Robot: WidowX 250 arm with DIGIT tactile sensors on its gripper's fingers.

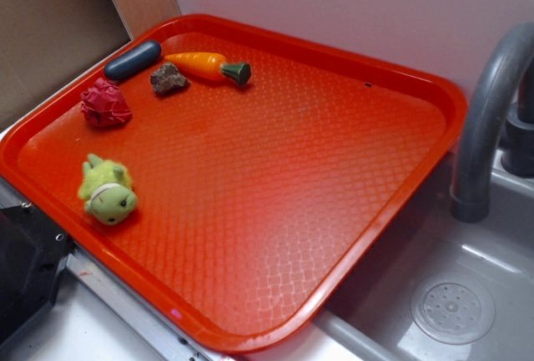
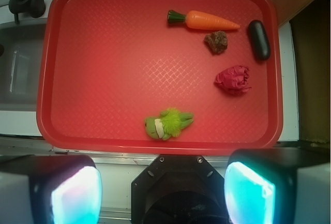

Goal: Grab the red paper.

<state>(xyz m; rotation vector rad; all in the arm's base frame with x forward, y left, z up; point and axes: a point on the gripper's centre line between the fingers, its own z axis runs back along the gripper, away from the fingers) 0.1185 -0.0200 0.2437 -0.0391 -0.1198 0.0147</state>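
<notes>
The red paper [image 1: 105,103] [image 2: 233,79] is a crumpled crimson ball lying on the orange-red tray [image 1: 334,152] [image 2: 114,63], near its left edge in the exterior view and at the right in the wrist view. My gripper [image 2: 163,190] hangs high above the tray's near edge, open, with nothing between its two glowing pads [image 2: 249,192]. It stands well back from the paper. The exterior view does not show the gripper.
On the tray also lie a green plush toy [image 1: 107,192] [image 2: 168,123], a brown rock [image 1: 168,79] [image 2: 216,42], a toy carrot [image 1: 209,66] [image 2: 204,20] and a dark blue oblong [image 1: 132,60] [image 2: 258,40]. A grey faucet [image 1: 488,119] and sink [image 1: 450,294] sit beside the tray.
</notes>
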